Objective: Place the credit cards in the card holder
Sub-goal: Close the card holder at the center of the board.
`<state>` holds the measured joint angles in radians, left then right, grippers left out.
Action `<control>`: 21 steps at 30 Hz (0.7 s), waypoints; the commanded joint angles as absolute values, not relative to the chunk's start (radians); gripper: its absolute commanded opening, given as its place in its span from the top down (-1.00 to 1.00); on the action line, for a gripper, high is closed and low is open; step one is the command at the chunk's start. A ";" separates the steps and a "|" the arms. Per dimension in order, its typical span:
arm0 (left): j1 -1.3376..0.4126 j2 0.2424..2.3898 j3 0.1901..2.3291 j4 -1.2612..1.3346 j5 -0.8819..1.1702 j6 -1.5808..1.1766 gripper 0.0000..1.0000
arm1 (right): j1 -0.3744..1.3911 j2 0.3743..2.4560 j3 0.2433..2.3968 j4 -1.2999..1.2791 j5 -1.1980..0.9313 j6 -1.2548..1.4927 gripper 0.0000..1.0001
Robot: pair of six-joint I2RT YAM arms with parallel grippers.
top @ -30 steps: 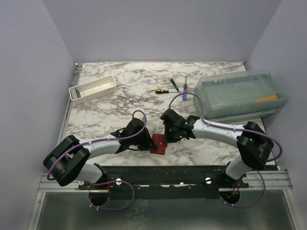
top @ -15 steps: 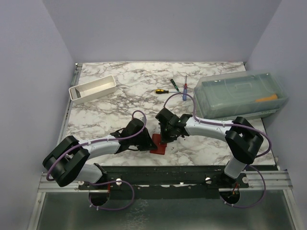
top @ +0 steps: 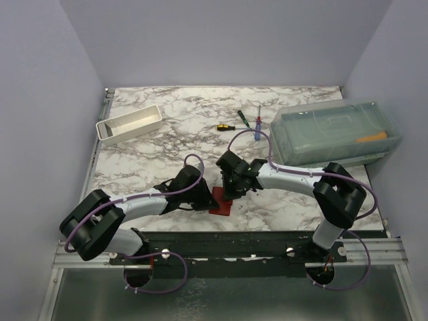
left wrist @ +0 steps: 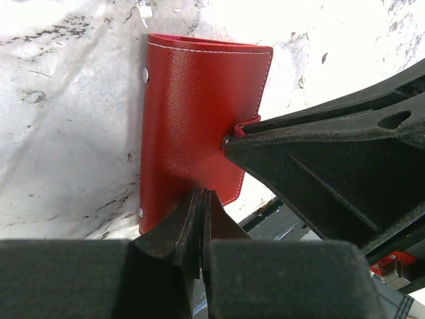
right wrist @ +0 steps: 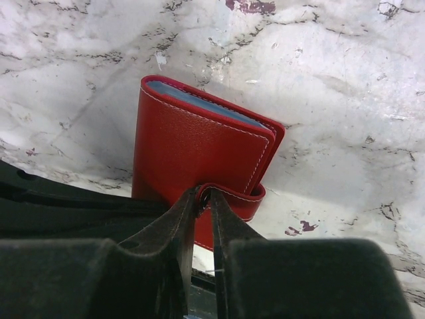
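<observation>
Card holder (top: 221, 202) lies at 6 o'clock on the desk (top: 174, 127), at the near edge, between both claws. It is folded shut. A blue card (right wrist: 199, 100) edge shows inside the fold at the holder's 12 o'clock side, so we judge at least that one is in. The tan card is not visible anywhere, and we see no loose card on the desk. It is likely inside too, but we cannot confirm that.

Left claw (top: 206, 198) is closed tight, tips on the holder's front cover, in from its 9 o'clock side. We cannot tell whether it pinches the cover or just pins it. Right claw (top: 231, 192) is narrow, with the closing tab (right wrist: 236, 198) between its fingers. We cannot tell whether it grips.

We judge the task nearly done. What is left is fastening the tab and letting go.

There is no brand, label or writing readable on the holder. White tray (top: 130, 125) at 10 o'clock, clear box (top: 334, 130) at 2 o'clock and screwdrivers (top: 242, 119) near 12 o'clock show nothing legible either.
</observation>
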<state>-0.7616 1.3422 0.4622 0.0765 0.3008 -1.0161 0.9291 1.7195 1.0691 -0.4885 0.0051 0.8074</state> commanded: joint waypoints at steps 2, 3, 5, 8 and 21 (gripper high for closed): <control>-0.762 1.331 0.456 0.052 0.310 -1.003 0.90 | 0.927 1.672 1.035 -0.456 -0.008 0.824 0.64; -0.761 1.331 0.456 0.052 0.311 -1.003 0.89 | 0.927 1.666 1.032 -0.455 -0.021 0.826 0.65; -0.762 1.331 0.457 0.051 0.310 -1.004 0.89 | 0.927 1.663 1.027 -0.449 -0.028 0.827 0.67; -0.761 1.331 0.457 0.052 0.311 -1.003 0.89 | 0.927 1.673 1.027 -0.442 -0.043 0.825 0.74; -0.761 1.321 0.456 0.049 0.313 -0.999 0.90 | 0.916 1.687 1.025 -0.440 -0.041 0.829 0.61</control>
